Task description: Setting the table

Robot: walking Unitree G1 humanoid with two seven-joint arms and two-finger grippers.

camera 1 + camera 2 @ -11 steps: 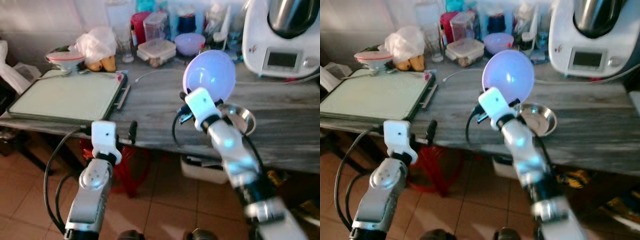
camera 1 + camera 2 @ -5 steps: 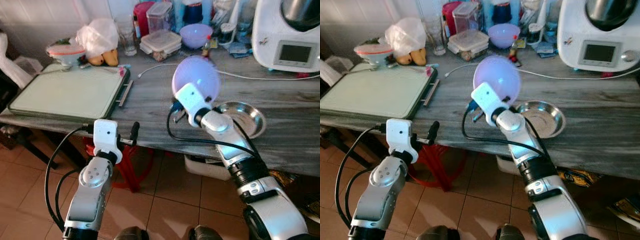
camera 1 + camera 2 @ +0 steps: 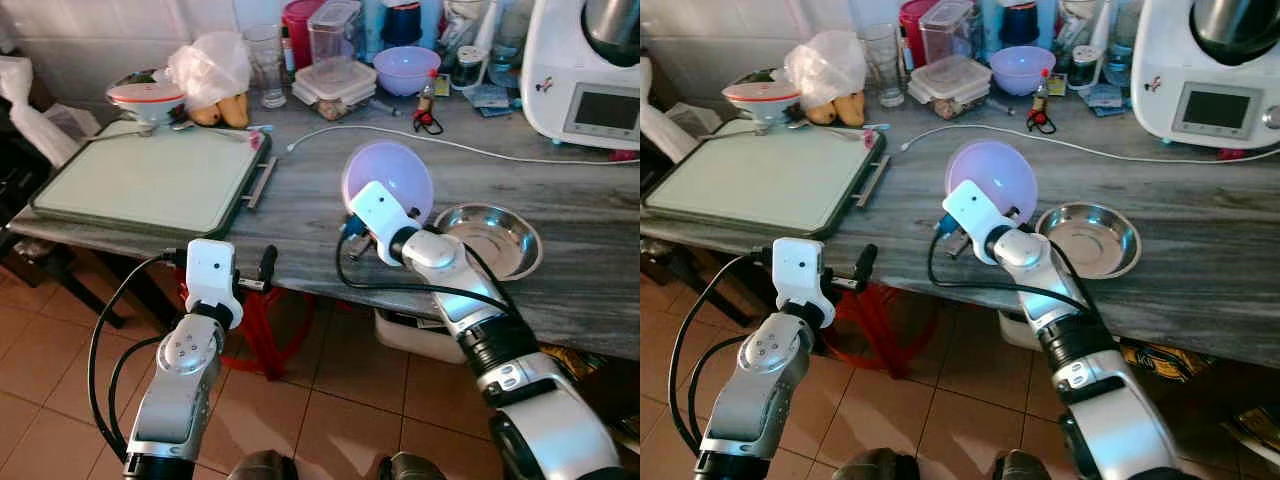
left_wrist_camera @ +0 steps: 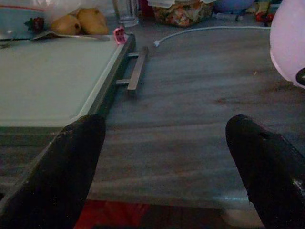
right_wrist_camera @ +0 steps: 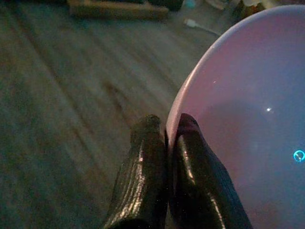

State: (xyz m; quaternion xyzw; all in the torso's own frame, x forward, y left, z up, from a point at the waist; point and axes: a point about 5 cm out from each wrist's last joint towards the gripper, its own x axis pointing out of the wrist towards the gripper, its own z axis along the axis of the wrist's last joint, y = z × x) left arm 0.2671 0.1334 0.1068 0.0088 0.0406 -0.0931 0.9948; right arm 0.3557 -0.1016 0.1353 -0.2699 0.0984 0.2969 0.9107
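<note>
Your right gripper (image 5: 164, 143) has come down since a second ago: the purple bowl (image 3: 388, 185) it pinches by the rim sat high to the left of the white kitchen machine (image 3: 590, 70) and now hangs low over the grey table (image 3: 300, 200), just beside the steel dish (image 3: 490, 238). One finger (image 5: 143, 176) sits outside the rim and the other inside, clenched on it. The whole view has also shifted, so the camera moved too. Your left gripper (image 4: 167, 157) hovers at the table's near edge with its fingers spread wide and nothing between them, near the green tray (image 3: 140, 180). You cannot tell whether the bowl touches the table, since the right wrist hides its lower edge. In the left wrist view the bowl is cut off at the frame edge
</note>
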